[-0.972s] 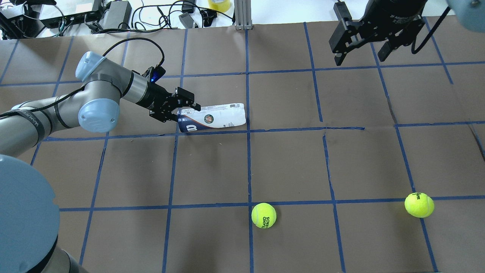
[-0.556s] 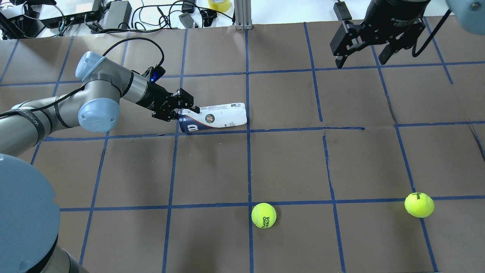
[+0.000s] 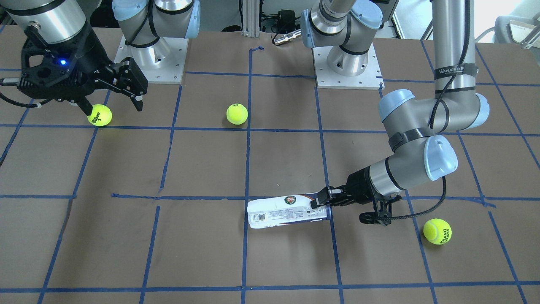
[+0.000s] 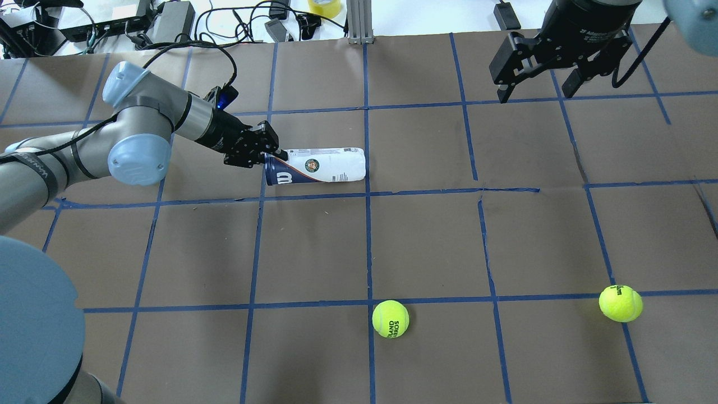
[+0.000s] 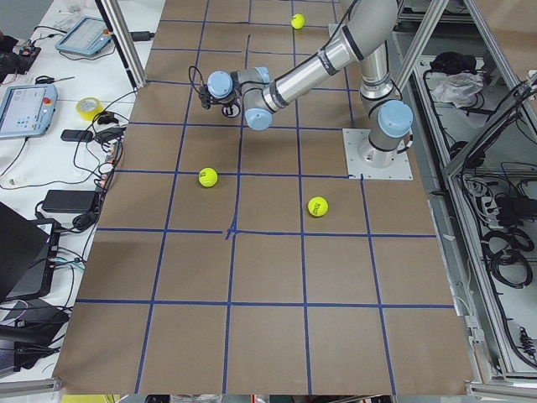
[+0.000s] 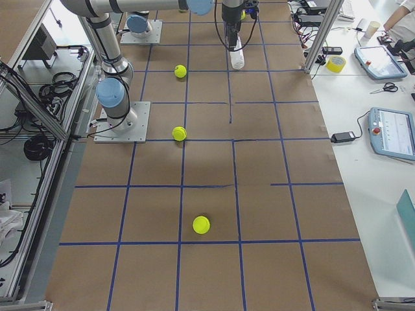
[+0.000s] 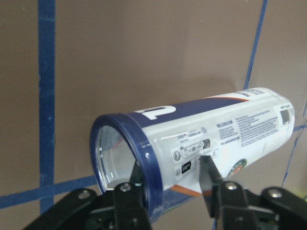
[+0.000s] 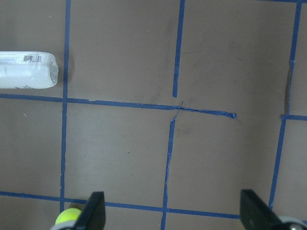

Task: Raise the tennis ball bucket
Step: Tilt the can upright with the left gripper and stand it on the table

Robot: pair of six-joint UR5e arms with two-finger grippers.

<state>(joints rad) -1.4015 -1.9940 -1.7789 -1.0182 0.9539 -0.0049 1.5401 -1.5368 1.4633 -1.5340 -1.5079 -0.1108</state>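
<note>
The tennis ball bucket [image 4: 322,168] is a white-labelled tube with a navy rim, and it lies on its side on the brown table. It also shows in the front view [image 3: 278,211] and the right wrist view [image 8: 24,72]. My left gripper [image 4: 275,157] is at its open navy end. In the left wrist view one finger sits inside the mouth and the other finger [image 7: 208,175] lies on the outside of the bucket [image 7: 216,134], shut on the rim wall. My right gripper [image 4: 533,95] hangs open and empty, high over the far right of the table.
Two tennis balls [image 4: 390,318] [image 4: 620,303] lie near the robot's side. A third ball [image 3: 437,231] lies on the far side past my left arm. Cables, power bricks and a tape roll [image 4: 324,7] lie beyond the far edge. Blue tape lines grid the table [image 4: 426,241].
My left gripper has moved toward the table's far edge and narrowed onto the rim. The bucket's navy end went with it, so the tube now lies level with the grid line. The right gripper drifted slightly.
</note>
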